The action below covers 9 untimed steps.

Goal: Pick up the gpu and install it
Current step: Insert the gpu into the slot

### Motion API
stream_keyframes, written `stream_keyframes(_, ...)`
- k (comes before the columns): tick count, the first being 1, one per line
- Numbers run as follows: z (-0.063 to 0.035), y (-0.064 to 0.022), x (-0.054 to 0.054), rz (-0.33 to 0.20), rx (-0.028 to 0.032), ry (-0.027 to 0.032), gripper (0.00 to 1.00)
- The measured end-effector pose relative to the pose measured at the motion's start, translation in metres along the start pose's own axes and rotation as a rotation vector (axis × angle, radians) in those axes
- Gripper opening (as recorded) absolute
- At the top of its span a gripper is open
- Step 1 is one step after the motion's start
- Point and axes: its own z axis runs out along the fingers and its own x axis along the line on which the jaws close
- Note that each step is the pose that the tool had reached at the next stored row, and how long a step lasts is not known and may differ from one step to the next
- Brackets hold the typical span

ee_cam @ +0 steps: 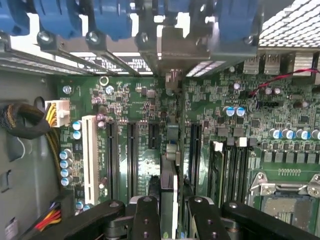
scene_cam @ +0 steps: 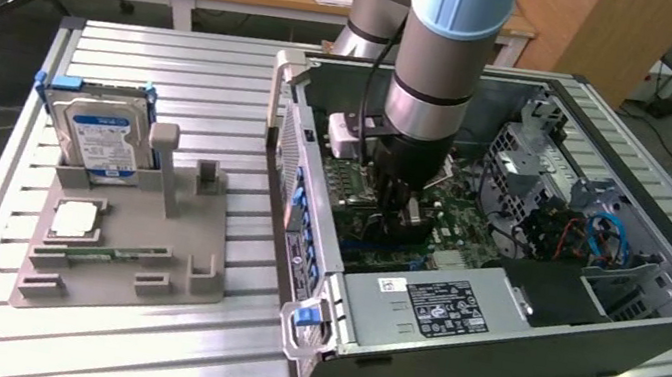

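Presently my pincer (ee_cam: 173,216) gripped the gpu (ee_cam: 169,192) edge-on, just above the motherboard (ee_cam: 140,165) inside the case (scene_cam: 638,328). Judged best: card square over its slot, pressed straight down, evenly.

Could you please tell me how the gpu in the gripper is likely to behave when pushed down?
Probably stiff: the gpu looks straight, edge-on in the gripper. Being so thin, it may tilt sideways if pushed unevenly. A narrow pinch holds it, so it seems light.
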Motion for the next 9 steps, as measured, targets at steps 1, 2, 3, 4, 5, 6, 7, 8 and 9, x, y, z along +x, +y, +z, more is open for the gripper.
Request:
stream_keyframes(1, 0.0002, 0.0, 0.0, 0.0, 0.0002, -0.0004, 0.27)
stream_keyframes(2, 0.0002, 0.0001, 0.0, 0.0, 0.0003, -0.0004, 0.27)
stream_keyframes(3, 0.0001, 0.0, 0.0, 0.0, 0.0002, -0.0003, 0.27)
stream_keyframes(4, 0.0002, 0.0, 0.0, 0.0, 0.0003, -0.0004, 0.27)
stream_keyframes(5, 0.0002, 0.0001, 0.0, 0.0, 0.0002, -0.0004, 0.27)
stream_keyframes(6, 0.0002, 0.0001, 0.0, 0.0, 0.0003, -0.0004, 0.27)
stream_keyframes(7, 0.0002, 0.0, 0.0, 0.0, 0.0003, -0.0005, 0.27)
stream_keyframes(8, 0.0002, 0.0001, 0.0, 0.0, 0.0004, -0.0005, 0.27)
stream_keyframes(9, 0.0002, 0.0001, 0.0, 0.0, 0.0003, -0.0004, 0.27)
